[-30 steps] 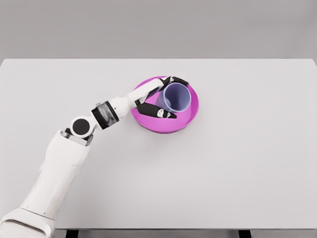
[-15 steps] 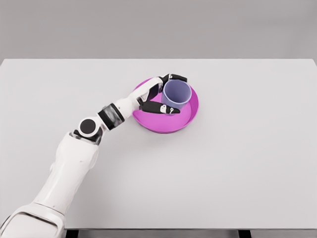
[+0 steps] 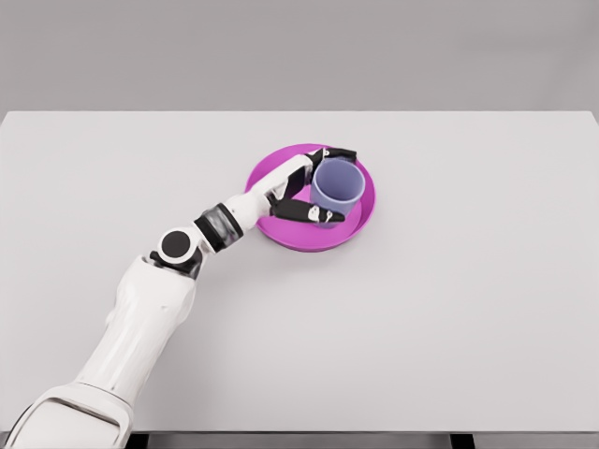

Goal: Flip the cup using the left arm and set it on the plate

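The left robot hand (image 3: 309,192) grips the upright lilac cup (image 3: 336,184), mouth up, on the magenta plate (image 3: 358,220) near the tabletop's (image 3: 449,318) far edge.

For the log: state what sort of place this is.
Likely a simulated tabletop test scene: a plain white table, blank grey backdrop, and only a plate with a cup held by the left hand.

White table (image 3: 449,318); magenta plate (image 3: 360,223) on it.
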Controlling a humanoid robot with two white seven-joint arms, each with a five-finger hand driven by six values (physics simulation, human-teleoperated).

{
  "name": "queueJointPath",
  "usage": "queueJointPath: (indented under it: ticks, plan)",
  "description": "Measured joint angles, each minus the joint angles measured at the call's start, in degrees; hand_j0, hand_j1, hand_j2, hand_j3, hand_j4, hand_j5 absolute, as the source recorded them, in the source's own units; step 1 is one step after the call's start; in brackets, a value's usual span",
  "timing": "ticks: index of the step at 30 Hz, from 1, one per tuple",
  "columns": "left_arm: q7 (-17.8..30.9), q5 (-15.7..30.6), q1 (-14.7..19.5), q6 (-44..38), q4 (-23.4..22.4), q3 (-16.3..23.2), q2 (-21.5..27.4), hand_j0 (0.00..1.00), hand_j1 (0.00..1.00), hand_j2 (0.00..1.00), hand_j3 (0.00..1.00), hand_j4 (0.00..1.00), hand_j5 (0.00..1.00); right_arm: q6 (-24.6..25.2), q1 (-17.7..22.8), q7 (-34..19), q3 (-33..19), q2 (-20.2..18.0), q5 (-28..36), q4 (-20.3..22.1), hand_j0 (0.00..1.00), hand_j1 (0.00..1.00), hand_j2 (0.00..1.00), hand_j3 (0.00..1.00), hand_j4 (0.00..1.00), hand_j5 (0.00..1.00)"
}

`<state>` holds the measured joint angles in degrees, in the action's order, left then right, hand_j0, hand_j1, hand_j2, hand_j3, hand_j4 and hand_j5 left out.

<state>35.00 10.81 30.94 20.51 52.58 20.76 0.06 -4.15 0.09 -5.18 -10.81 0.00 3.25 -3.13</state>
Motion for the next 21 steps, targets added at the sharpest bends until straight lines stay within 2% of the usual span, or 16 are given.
queueJointPath:
  ticks: [21]
  plan:
    - [0.00,0.21,-0.18,0.08,0.63,0.20,1.40,1.00,1.00,1.00,1.00,1.00,1.00,0.00,0.00,0.00,0.00,0.00,0.00,0.01,1.00,1.00,1.00,1.00,1.00,1.00]
